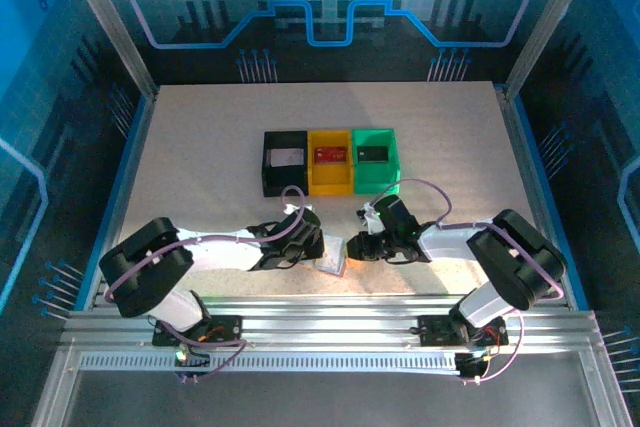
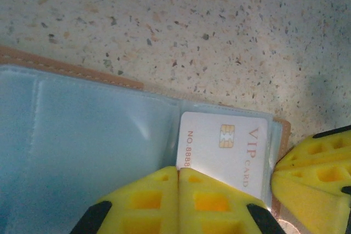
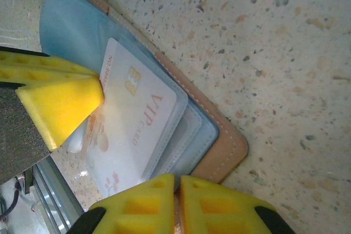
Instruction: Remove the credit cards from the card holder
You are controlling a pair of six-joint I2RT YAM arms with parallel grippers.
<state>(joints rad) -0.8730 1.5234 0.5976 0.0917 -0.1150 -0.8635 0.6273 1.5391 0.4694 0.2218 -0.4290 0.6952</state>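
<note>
Left arm [image 1: 215,247]: black rounded joint housings, white link tubes between. Right arm [image 1: 470,247]: same build, same colours. Pale purple cable [image 1: 290,209] loops off each wrist and each base. Left claw [image 2: 178,173], right claw [image 3: 177,179]: yellow fingers [image 2: 211,201], moulded rectangular recesses, black mounts behind. Black base blocks [image 1: 205,332], small coloured wiring.

Here's the card holder [image 1: 331,265], lying open near the front edge of the table [image 1: 200,167]. The left gripper [image 1: 318,247] is at its left side and the right gripper [image 1: 356,247] at its right. One card [image 2: 230,146] sits in a pocket. Behind, side by side: left bin [image 1: 285,185], middle bin [image 1: 331,185], right bin [image 1: 377,183], with loose cards [image 1: 330,154] lying one in each.
</note>
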